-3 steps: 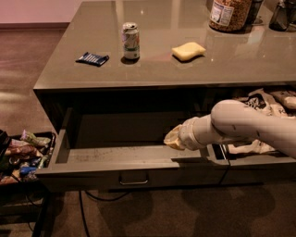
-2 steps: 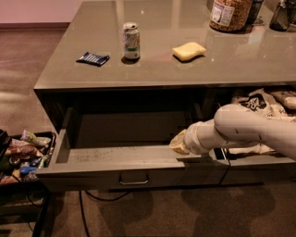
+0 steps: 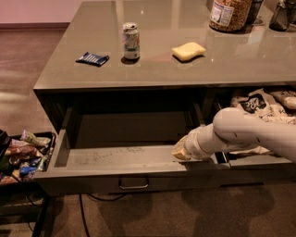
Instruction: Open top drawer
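The top drawer [image 3: 115, 158] is the wide grey-green drawer under the left part of the counter. It stands pulled out, showing a shallow scuffed grey floor with nothing on it. Its small metal pull handle [image 3: 133, 183] sits in the middle of the front. My white arm [image 3: 249, 132] comes in from the right. My gripper [image 3: 179, 152] is at the drawer's top front edge, near its right end, just inside the drawer.
On the counter [image 3: 240, 60] are a drink can [image 3: 131, 40], a blue packet [image 3: 92, 59], a yellow sponge [image 3: 188, 51] and a jar [image 3: 230, 14]. A narrower open drawer with snack bags [image 3: 261, 107] is on the right. A snack bin [image 3: 21, 155] stands low at the left.
My gripper has moved slightly right and toward the camera along the drawer's front edge. The drawer front sits a little further out.
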